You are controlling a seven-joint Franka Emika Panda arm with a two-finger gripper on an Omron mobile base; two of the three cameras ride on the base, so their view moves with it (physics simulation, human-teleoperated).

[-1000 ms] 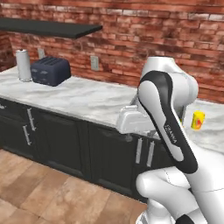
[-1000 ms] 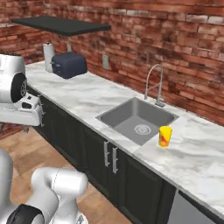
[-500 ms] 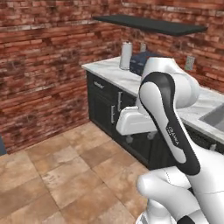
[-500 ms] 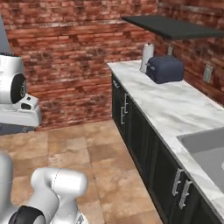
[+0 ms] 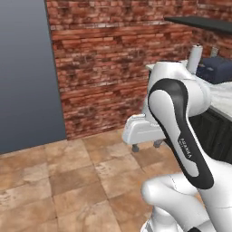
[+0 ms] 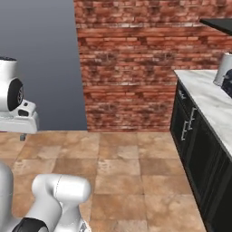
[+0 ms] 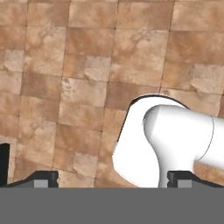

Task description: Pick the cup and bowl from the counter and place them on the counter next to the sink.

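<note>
Cup and bowl: neither can be placed from these views, and the same goes for the sink, so no pick is set up yet. Judgement: this is a travel/search phase, with nothing delivered.

Gripper (image 5: 145,146) hangs folded in close to the arm's body, fingers pointing down at the tiled floor (image 7: 87,65), jaws wide apart with nothing between them. Hand view agrees: two dark fingertips (image 7: 41,178) far apart at the bottom, floor tiles and the robot's own white base and arm ahead of them. Tucked pose likely keeps the arm compact while the base moves, so it can't clip cabinets.

Relative to the jaws: the counter (image 6: 204,97) sits off to the right side and higher than the fingertips, well apart from them. Its white marble end and the black cabinets (image 6: 190,136) below form the nearest hard edge. On its far stretch sit a paper towel roll (image 5: 195,58) and a dark blue toaster (image 5: 216,68), with a black shelf (image 5: 199,21) above. Brick wall (image 5: 113,68) lies ahead of the jaws, with a grey panel (image 5: 27,72) to the left.

Open room: plenty of bare floor under and ahead of the jaws. Watch the counter corner and the cabinet handles when the base swings back toward the worktop.
</note>
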